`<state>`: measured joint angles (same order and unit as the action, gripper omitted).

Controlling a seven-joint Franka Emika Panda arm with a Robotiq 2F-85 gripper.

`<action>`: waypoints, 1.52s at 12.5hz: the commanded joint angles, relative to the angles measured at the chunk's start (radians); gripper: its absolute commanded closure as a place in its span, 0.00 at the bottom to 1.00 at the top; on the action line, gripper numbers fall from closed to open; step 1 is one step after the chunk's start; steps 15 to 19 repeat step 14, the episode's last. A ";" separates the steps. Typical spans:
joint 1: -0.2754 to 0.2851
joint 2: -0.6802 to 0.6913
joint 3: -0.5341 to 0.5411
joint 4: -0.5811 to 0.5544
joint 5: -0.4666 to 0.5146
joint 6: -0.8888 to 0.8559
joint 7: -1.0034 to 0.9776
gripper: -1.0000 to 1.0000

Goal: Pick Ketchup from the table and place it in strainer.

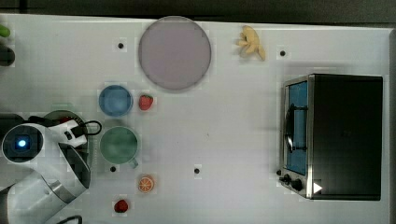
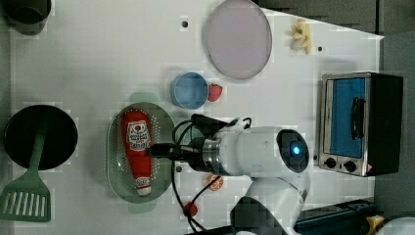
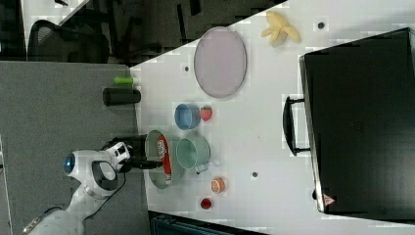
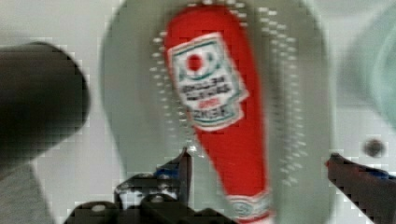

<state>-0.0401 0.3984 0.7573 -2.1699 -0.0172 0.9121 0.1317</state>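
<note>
The ketchup (image 2: 137,147) is a red squeeze bottle with a white label. It lies lengthwise inside the pale mint-green strainer (image 2: 114,164). In the wrist view the ketchup (image 4: 219,107) rests on the perforated bottom of the strainer (image 4: 299,121). My gripper (image 4: 261,158) is open, with its fingertips (image 4: 187,161) spread to either side of the bottle's neck end and a gap on one side. In the left view the gripper (image 2: 155,150) hovers over the strainer. In the right view the ketchup (image 3: 164,154) lies in the strainer (image 3: 155,182). In the top view a red sliver of ketchup (image 1: 66,120) shows beside the arm.
A green mug (image 1: 118,145) and a blue bowl (image 1: 115,100) stand close to the strainer. Strawberries (image 1: 145,101) and an orange slice (image 1: 145,184) lie nearby. A purple plate (image 1: 174,52), a banana (image 1: 251,43) and a toaster oven (image 1: 334,136) are further off. A black pan (image 2: 40,137) and a green spatula (image 2: 25,198) are at the left view's left.
</note>
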 commanded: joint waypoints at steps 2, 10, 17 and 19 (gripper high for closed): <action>-0.127 -0.241 0.000 0.037 0.000 -0.205 0.093 0.00; -0.289 -0.581 -0.296 0.130 0.051 -0.553 0.093 0.00; -0.290 -0.589 -0.451 0.242 0.072 -0.694 0.077 0.00; -0.290 -0.589 -0.451 0.242 0.072 -0.694 0.077 0.00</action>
